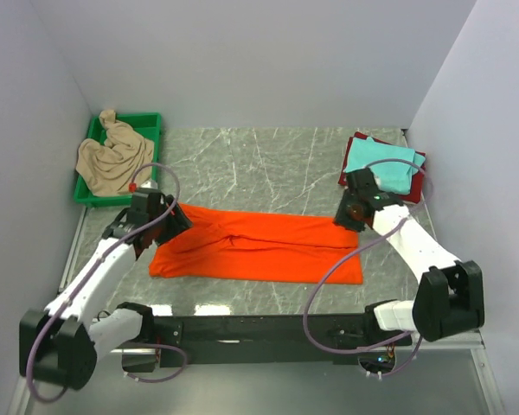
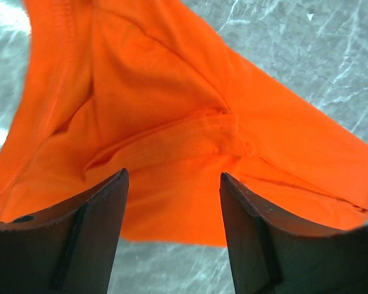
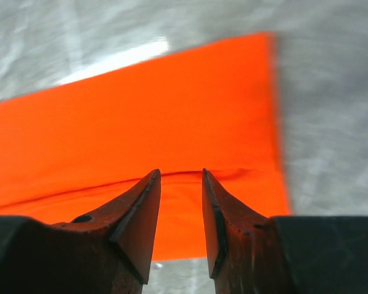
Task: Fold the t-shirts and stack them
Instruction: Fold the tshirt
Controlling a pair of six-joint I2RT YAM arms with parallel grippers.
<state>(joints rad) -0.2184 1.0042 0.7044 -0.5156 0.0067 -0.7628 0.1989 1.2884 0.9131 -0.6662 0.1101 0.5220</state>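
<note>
Nearest to us, the bright orange t-shirt [image 1: 259, 246] lies on the grey marbled table [image 1: 268, 164], just beyond the bases of the two arms and stretched from left to right between both grippers. The left gripper [image 2: 173, 177] hangs over the left end of the shirt with its fingers wide apart, and we see nothing held between them, only the cloth lying below. The right gripper [image 3: 181, 174] is over the right end, its fingers apart by a narrower gap, and it also holds nothing; through the gap we see the flat cloth. The shirt is folded into a long band. Its right part is smooth, with a straight end edge and one thin fold line along its length, while its left part is wrinkled, with raised creases and a stitched seam. Farther away, at the far left by the wall, stands a green tray [image 1: 147, 118], and in it lies a beige t-shirt [image 1: 112, 162], crumpled in a loose heap that fills most of the tray. At the far right, near the other wall, a teal t-shirt [image 1: 382, 166] lies folded on a dark red tray.
</note>
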